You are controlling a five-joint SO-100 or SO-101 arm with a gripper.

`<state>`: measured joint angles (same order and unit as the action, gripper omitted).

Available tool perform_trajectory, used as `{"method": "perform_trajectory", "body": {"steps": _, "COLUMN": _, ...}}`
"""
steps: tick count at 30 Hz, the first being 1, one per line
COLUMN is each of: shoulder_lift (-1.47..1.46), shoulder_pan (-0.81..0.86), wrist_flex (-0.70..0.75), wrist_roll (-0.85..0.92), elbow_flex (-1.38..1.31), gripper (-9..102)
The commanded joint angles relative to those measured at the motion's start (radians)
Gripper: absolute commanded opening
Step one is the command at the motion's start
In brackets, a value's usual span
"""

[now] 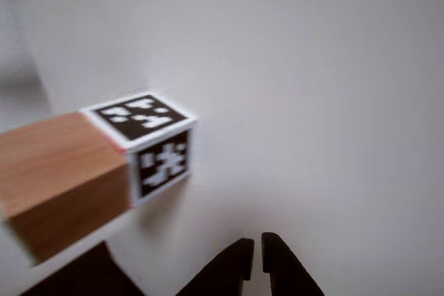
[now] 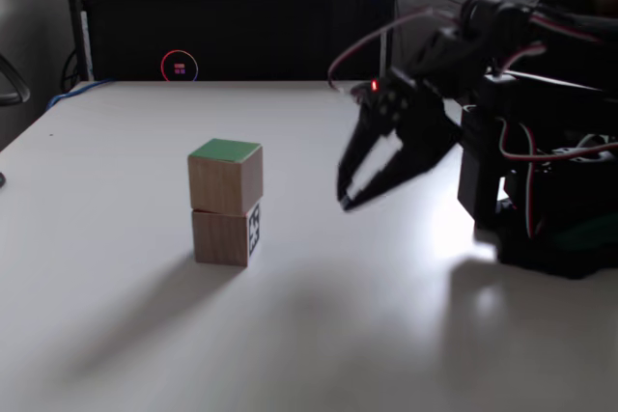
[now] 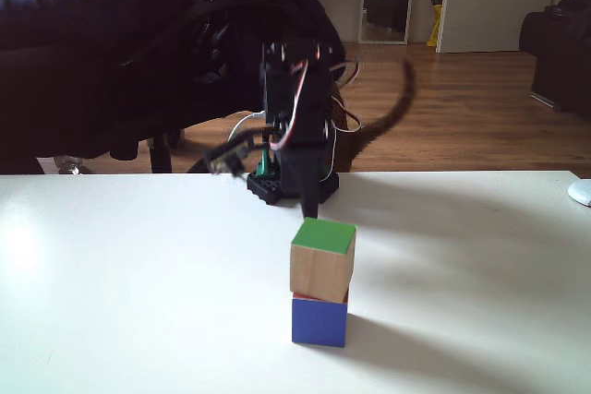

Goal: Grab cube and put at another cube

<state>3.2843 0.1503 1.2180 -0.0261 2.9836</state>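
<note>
The plain wooden cube with a green top (image 2: 226, 177) (image 3: 322, 258) is stacked on the marker cube (image 2: 224, 236), slightly turned against it. From another fixed view the lower cube (image 3: 319, 321) shows a blue face and a thin red edge. The other view is rolled, so the wooden cube (image 1: 62, 171) appears pressed against the marker cube (image 1: 152, 145) from the left. My gripper (image 2: 344, 203) (image 1: 255, 254) hangs to the right of the stack, well apart from it. Its fingertips nearly meet and hold nothing. It appears blurred in the fixed view from behind the stack (image 3: 220, 158).
The white table (image 2: 319, 335) is bare around the stack. A black cabinet (image 2: 232, 26) with a small red ring light stands at the table's far edge. My arm's base (image 2: 550, 209) sits at the right. A white object (image 3: 580, 193) lies at the table's right edge.
</note>
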Motion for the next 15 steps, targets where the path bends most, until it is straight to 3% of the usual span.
{"method": "perform_trajectory", "body": {"steps": 1, "shoulder_lift": 0.005, "shoulder_pan": 0.012, "wrist_flex": 0.017, "wrist_roll": 0.041, "elbow_flex": -0.003, "gripper": 0}}
{"method": "perform_trajectory", "body": {"steps": 15, "shoulder_lift": 0.005, "shoulder_pan": 0.063, "wrist_flex": 0.072, "wrist_roll": 0.071, "elbow_flex": -0.015, "gripper": 0}}
